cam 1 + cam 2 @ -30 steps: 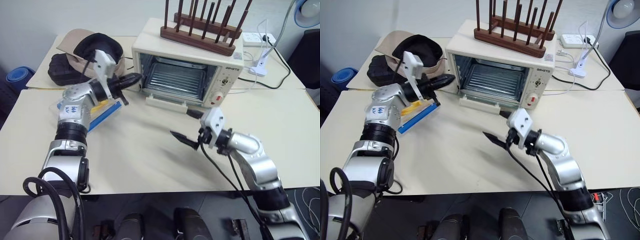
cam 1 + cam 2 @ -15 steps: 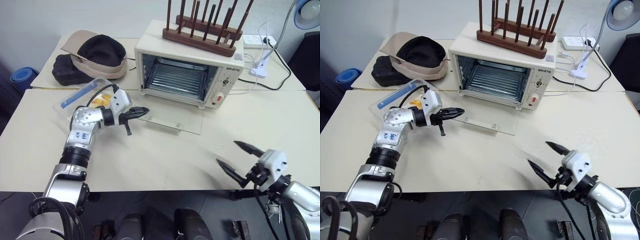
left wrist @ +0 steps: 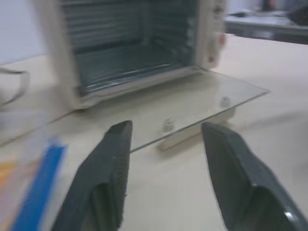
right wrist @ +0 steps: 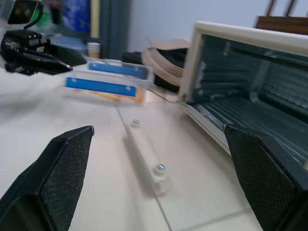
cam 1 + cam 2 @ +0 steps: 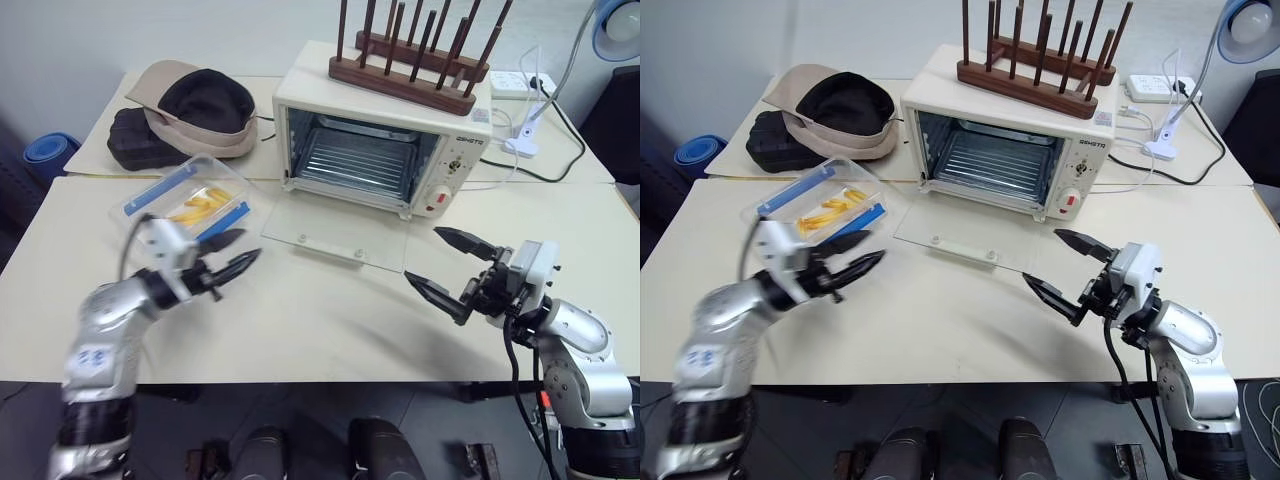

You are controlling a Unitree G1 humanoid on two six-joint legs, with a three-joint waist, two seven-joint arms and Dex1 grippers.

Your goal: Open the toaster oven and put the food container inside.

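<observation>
The cream toaster oven (image 5: 455, 150) stands at the back of the table, its glass door (image 5: 335, 232) lying flat open and the wire rack (image 5: 350, 155) bare. The clear food container (image 5: 190, 202), with blue clips and yellow strips inside, sits on the table left of the door. My left gripper (image 5: 246, 246) hovers open and empty in front of the container, pointing at the door's left corner. On the other side of the door my right gripper (image 5: 426, 257) is wide open and empty, just off the door's front right corner. The right wrist view also catches the container (image 4: 108, 79) and the left gripper (image 4: 41, 52).
A hat (image 5: 200, 105) rests on a black case (image 5: 130, 140) at the back left. A wooden peg rack (image 5: 410, 70) sits on top of the oven. A power strip (image 5: 520, 80) and cables lie behind the oven on the right.
My left gripper has drawn back from the oven to the near left and has opened. The door now lies flat. My right gripper dropped away, then came back beside the door.
</observation>
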